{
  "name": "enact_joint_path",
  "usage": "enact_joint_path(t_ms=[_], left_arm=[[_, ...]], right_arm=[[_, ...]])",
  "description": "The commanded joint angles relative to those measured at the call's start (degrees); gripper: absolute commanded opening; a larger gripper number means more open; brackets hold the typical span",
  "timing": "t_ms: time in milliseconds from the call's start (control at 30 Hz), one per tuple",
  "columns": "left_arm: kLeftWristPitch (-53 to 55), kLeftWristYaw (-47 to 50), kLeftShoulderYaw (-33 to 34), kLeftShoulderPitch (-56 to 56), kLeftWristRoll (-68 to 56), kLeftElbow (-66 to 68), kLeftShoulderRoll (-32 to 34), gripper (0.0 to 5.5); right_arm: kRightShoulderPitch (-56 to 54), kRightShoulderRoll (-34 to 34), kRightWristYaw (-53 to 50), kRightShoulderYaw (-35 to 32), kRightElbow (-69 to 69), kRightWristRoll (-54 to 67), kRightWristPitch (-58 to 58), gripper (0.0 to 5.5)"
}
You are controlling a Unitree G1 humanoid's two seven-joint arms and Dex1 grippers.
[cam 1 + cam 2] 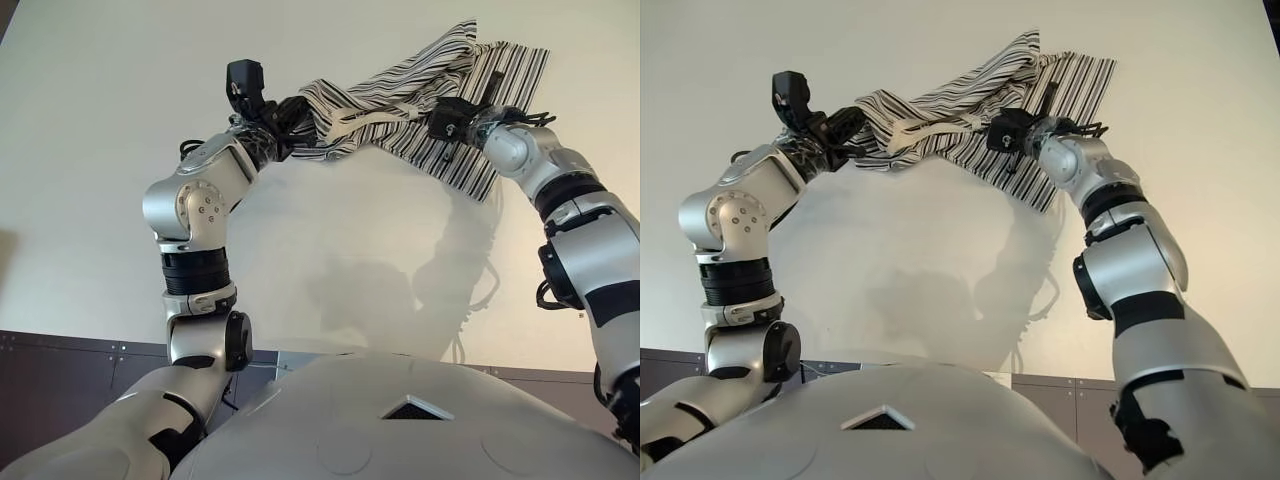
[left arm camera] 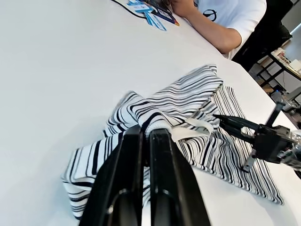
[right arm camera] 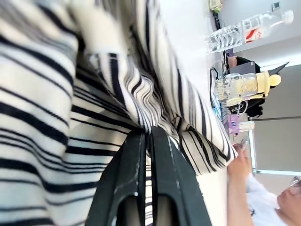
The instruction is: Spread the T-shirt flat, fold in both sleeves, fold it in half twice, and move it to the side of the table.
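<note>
Cotton knit, black-and-white stripes: the T-shirt (image 1: 400, 85) lies bunched on the white desk (image 1: 120, 80), not yet flat, w/ folds heaped over each other and its white neckband (image 2: 190, 128) showing near the middle of the heap.

At the T-shirt's left edge, the left claw (image 2: 146, 134) is clenched on a ridge of striped cloth, fabric pinched between the pressed-together fingers. On the T-shirt's right side, just past the neckband, the right claw (image 3: 146, 134) is likewise clamped on a fold, stripes gathering into the pinch.

Handling, as we judge it: light, limp, no stiffness at all, so it'll sag wherever it isn't held. Not fragile, not slippery, but the knit stretches and clings to itself, so layers drag along together. One pinch can easily catch 2 layers instead of 1, esp. in a heap like this, & we can't tell how many layers each claw has.

Where to hold: for spreading we'd want seams & edges, i.e. the shoulders either side of the neckband or the 2 hem corners, b/c those keep their line under tension and let the rest fall open. Mid-panel pinches only make tents. We can't tell yet which edge is sleeve and which is hem. Pull apart gently, low over the desk; the cloth should slide w/o much drag.
</note>
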Motion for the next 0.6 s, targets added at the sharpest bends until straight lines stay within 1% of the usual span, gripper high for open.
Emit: enact_joint_path(t_ms=[33, 100, 167, 233, 267, 333, 400, 467, 533, 567, 600], left_arm=[[0.23, 0.93, 1.98, 0.33, -1.22, -2.59, -0.51, 0.10], [-0.68, 0.50, 3.70, -0.33, -2.03, -3.65, 0.03, 0.10], [-1.75, -1.08, 4.77, -0.80, -2.95, -4.74, 1.33, 0.10], [-2.57, -4.65, 5.54, 0.81, -4.28, -8.20, 4.17, 0.10], [-2.76, -6.38, 5.91, 1.89, -4.73, -9.72, 5.65, 0.10], [-3.13, -9.66, 6.84, 4.72, -5.05, -12.15, 8.90, 0.10], [-4.03, -13.32, 7.05, 8.36, -4.36, -14.13, 12.44, 0.10], [-5.57, -16.26, 6.74, 14.17, -2.73, -17.33, 15.31, 0.10], [-7.94, -18.62, 4.71, 19.16, -0.67, -20.13, 17.39, 0.10], [-9.74, -19.67, 3.28, 21.47, 0.90, -20.84, 18.45, 0.10], [-11.96, -20.82, 1.20, 23.31, 2.97, -20.71, 19.65, 0.10]], right_arm=[[5.20, -4.47, 18.46, -7.91, -8.38, 14.09, -7.26, 0.11], [9.67, -5.94, 31.94, -12.04, -21.09, 26.79, -2.06, 0.11], [15.94, -8.81, 44.22, -14.14, -39.01, 40.24, 9.78, 0.11], [25.06, -15.93, 53.78, -13.88, -60.14, 52.54, 23.30, 0.11], [29.31, -19.52, 56.52, -13.90, -68.26, 56.64, 27.92, 0.11], [37.43, -26.10, 59.52, -15.31, -80.05, 62.24, 33.95, 0.11], [45.19, -30.83, 60.07, -18.75, -86.23, 64.42, 36.82, 0.11], [50.74, -34.08, 60.82, -22.55, -89.86, 66.29, 39.68, 0.11], [56.09, -35.97, 60.97, -25.13, -92.40, 65.78, 40.70, 0.11], [58.18, -35.68, 59.58, -25.37, -93.98, 64.36, 40.95, 0.11], [59.26, -33.06, 54.78, -24.73, -94.89, 60.02, 40.02, 0.11]])
